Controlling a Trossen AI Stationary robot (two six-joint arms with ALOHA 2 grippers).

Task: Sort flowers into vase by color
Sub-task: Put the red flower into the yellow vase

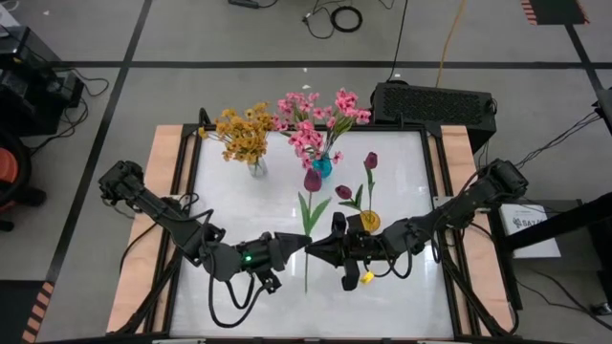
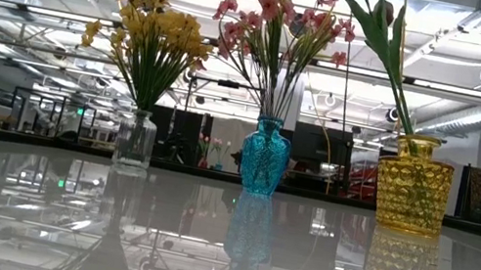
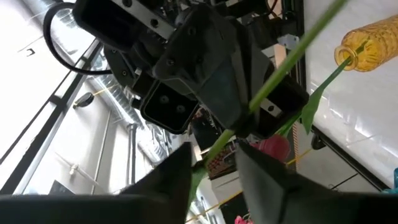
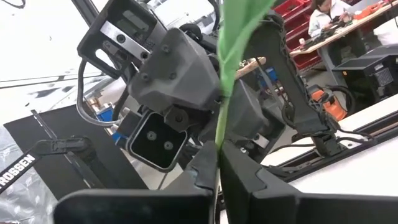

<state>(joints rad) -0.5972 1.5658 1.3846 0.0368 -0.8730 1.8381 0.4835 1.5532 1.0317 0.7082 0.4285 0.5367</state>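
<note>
A dark magenta tulip (image 1: 313, 179) with green leaves and a long stem (image 1: 306, 272) is held over the middle of the table, bud toward the far edge. My right gripper (image 1: 317, 247) comes from the right and is shut on the stem. My left gripper (image 1: 298, 246) faces it from the left and is open, its fingers (image 3: 180, 171) standing either side of the stem (image 3: 273, 81). At the far side, yellow flowers (image 1: 244, 134) stand in a clear vase (image 2: 134, 141) and pink flowers (image 1: 316, 119) in a blue vase (image 2: 264, 157). Two magenta tulips (image 1: 370, 161) stand in a yellow vase (image 2: 413, 183). My right gripper pinches the tulip's green stem (image 4: 219, 134) between its two fingers, below the leaves. The fingers come about level from the table's right and lie across the stem. The tulip is lifted clear of the table, its bud pointing to the far edge and its stem end to the near edge.
The three vases stand in a row along the far half of the white table (image 1: 402, 296). A black box (image 1: 432, 103) sits beyond the far right corner. Both arms reach in from the side edges and meet mid-table.
</note>
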